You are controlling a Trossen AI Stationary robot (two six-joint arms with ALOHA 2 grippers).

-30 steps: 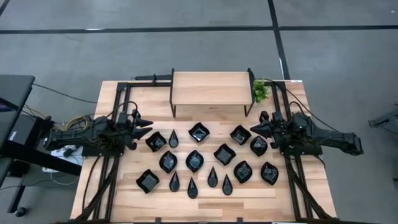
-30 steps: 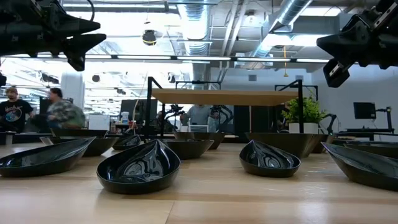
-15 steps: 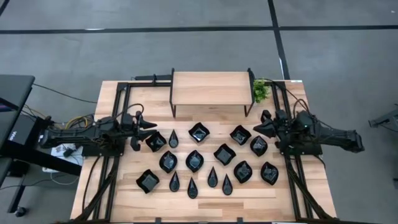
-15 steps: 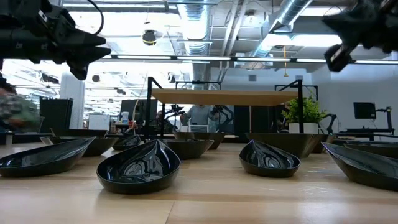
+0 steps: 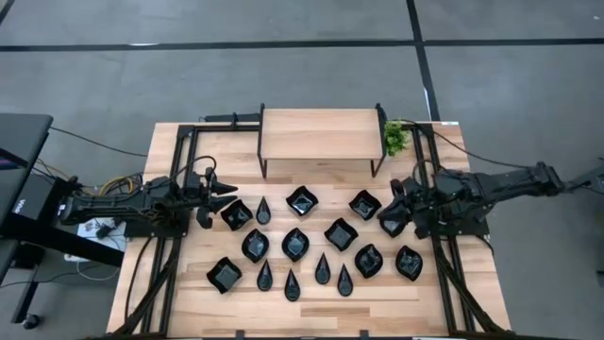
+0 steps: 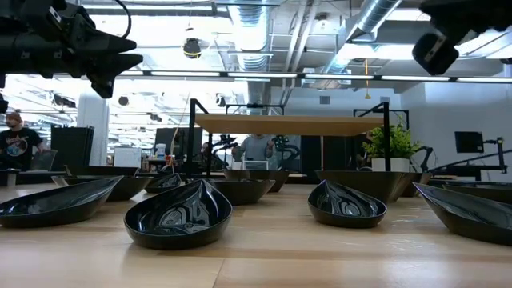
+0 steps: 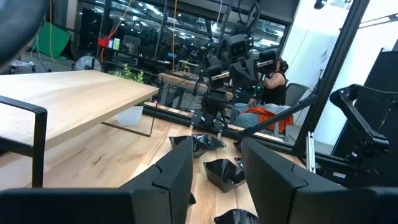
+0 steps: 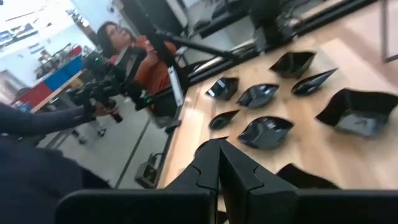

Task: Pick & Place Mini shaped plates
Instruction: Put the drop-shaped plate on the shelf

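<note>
Both dark arms hang above the table, empty.
The left gripper (image 5: 229, 192) reaches in from its side with jaws parted; the right gripper (image 5: 396, 203), jaws pressed together, points inward opposite.

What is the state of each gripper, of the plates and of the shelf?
left gripper: open, empty, above the table's left side.
right gripper: shut, empty, beside the right-hand plates.
mini shaped plates: all lying on the table, none held.
wooden shelf: nothing on it.
</note>
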